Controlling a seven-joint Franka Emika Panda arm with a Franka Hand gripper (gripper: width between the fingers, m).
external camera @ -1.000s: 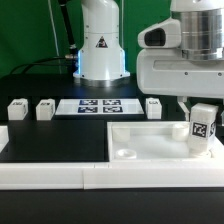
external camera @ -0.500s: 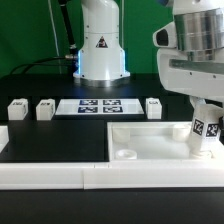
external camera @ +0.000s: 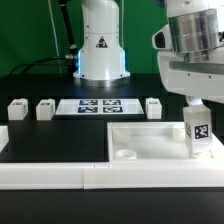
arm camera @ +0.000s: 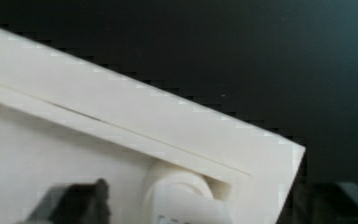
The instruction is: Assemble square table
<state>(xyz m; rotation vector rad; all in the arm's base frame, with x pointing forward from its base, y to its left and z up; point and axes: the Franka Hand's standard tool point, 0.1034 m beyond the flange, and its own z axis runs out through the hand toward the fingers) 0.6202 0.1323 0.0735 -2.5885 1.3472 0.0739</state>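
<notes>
The white square tabletop slab (external camera: 150,138) lies at the exterior view's right, with a round socket (external camera: 127,154) showing near its front left corner. My gripper (external camera: 197,112) is open around a white tagged leg (external camera: 199,133), which stands upright in the slab's right corner. In the wrist view the leg (arm camera: 194,200) sits between my dark fingers (arm camera: 78,203), in the slab's corner (arm camera: 140,120). Three more legs stand on the black table: two at the left (external camera: 17,110) (external camera: 45,109) and one (external camera: 153,107) behind the slab.
The marker board (external camera: 98,105) lies flat at the back middle. The robot base (external camera: 100,45) stands behind it. A long white bar fence (external camera: 55,176) runs along the front edge.
The tagged leg has gone from tilted to upright and shifted slightly toward the exterior view's left at the slab's right corner. The wrist has turned.
</notes>
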